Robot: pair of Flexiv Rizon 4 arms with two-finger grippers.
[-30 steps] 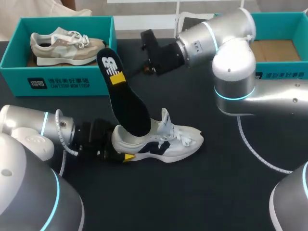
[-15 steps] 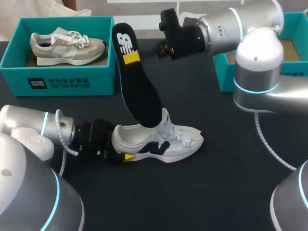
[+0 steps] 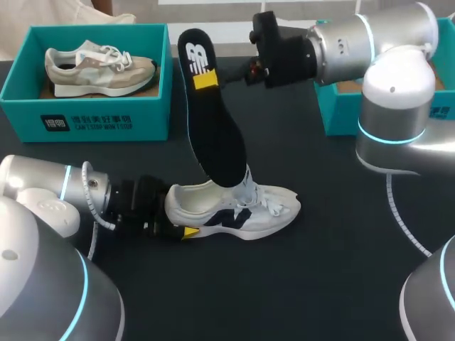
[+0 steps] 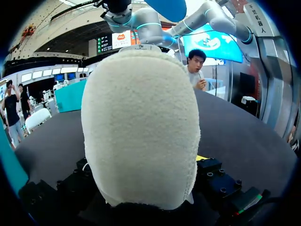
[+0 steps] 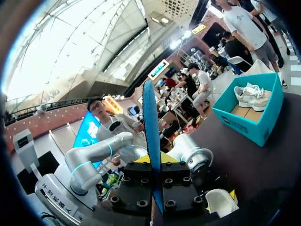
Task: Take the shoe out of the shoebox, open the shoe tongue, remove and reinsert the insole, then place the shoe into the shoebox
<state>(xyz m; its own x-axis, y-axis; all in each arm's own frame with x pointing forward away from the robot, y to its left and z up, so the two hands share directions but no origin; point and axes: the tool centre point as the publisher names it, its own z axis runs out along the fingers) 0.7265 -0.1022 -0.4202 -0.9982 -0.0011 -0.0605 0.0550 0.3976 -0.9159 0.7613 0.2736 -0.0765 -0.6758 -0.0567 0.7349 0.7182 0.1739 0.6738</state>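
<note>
The white shoe (image 3: 245, 209), dark logo on its side, stands mid-table with its heel clenched in the left gripper (image 3: 186, 231); the black insole (image 3: 217, 135), white logo near its top, rises tilted from the shoe's opening, pinched by the right gripper (image 3: 207, 79). The left shoebox (image 3: 85, 121), teal with black print, and the right shoebox (image 3: 341, 117) both sit well apart from it.

White with navy side marks for the shoe (image 3: 238, 211), black with white logo for the insole (image 3: 217, 142), teal for the shoebox (image 3: 92, 117) behind the shoe.
</note>
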